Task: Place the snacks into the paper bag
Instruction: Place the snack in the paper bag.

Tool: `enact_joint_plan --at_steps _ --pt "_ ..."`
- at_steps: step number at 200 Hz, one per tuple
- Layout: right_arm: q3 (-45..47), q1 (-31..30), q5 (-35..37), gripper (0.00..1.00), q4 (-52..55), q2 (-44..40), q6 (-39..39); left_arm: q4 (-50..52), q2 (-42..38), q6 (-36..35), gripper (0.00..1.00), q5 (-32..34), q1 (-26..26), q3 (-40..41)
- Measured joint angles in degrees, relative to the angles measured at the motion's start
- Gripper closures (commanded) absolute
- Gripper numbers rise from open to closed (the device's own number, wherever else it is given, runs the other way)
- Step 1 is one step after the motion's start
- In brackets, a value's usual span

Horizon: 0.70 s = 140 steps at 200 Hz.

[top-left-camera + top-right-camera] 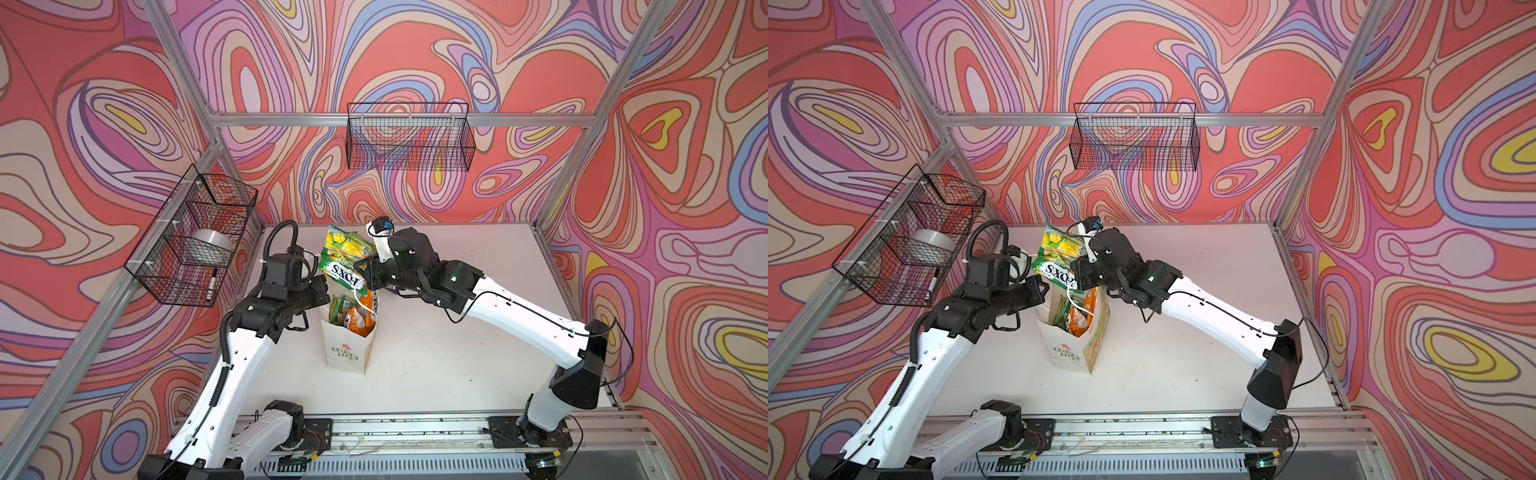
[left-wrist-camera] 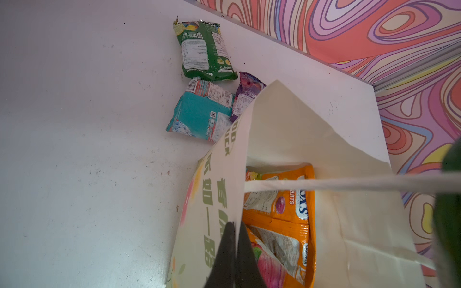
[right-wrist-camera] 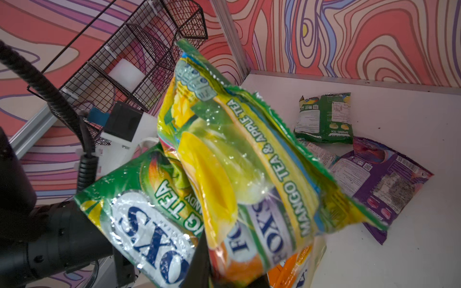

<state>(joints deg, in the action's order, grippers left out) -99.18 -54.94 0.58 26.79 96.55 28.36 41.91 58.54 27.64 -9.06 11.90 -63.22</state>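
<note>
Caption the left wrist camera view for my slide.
Left gripper pinches the rim of the paper bag; orange pouches sit inside, while green, teal and purple pouches lie on the table.

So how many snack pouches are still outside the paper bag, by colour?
Green: 2, held green pouch and lying green pouch
Teal: 1, teal pouch
Purple: 1, purple pouch
Total: 4
</note>
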Motion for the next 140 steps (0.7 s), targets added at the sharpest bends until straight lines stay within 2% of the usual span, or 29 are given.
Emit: enact_joint_plan --at_steps 140 --pt "4.68 0.0 -2.27 1.0 5.84 -1.86 2.86 -0.09 0.0 0.02 1.0 -0.26 0.0 0.0"
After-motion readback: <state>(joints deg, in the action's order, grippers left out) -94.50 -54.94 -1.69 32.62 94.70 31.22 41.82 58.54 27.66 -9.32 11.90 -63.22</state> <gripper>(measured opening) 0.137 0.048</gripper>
